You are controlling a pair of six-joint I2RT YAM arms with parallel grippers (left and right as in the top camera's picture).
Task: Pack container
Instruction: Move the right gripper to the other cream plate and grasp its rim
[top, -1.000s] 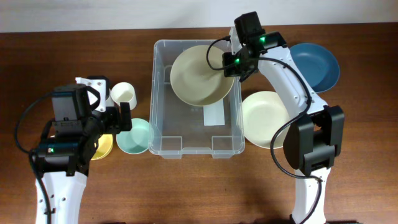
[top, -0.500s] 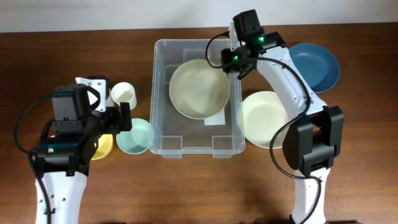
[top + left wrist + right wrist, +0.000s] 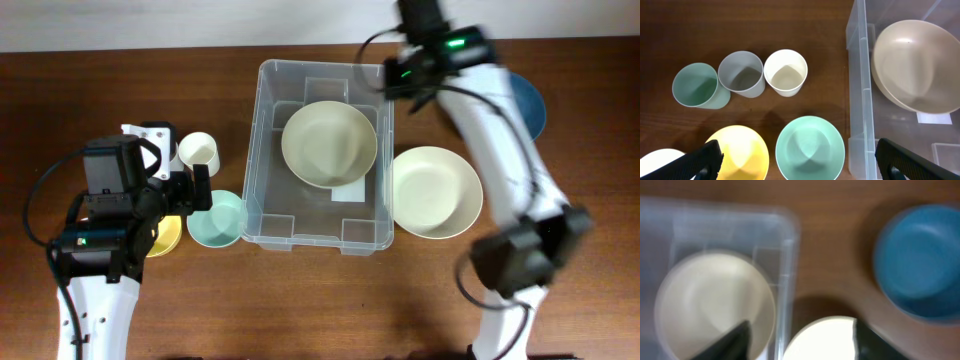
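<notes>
The container (image 3: 262, 215), a clear plastic bin, stands in the middle of the wooden table (image 3: 330, 300). Inside it a cream bowl (image 3: 329, 143) sits upright toward its 12 o'clock end, overlapping the white label (image 3: 348, 193) on the bin's floor.

The right gripper (image 3: 800, 330) hangs above the bin's 1 o'clock corner. Its view is blurred, but the fingers stand apart with nothing between them.

Outside the bin, a pale cream dish (image 3: 435, 192) lies just beside the wall at 3 o'clock, and a blue bowl (image 3: 533, 105) lies at 2 o'clock, partly hidden by the arm.

At 9 o'clock the left gripper (image 3: 800, 155) is spread wide and empty above a mint bowl (image 3: 810, 148), with a yellow bowl (image 3: 738, 152) beside it. Beyond them stand a cream cup (image 3: 785, 72), a grey cup (image 3: 742, 73) and a mint cup (image 3: 696, 85) in a row.
</notes>
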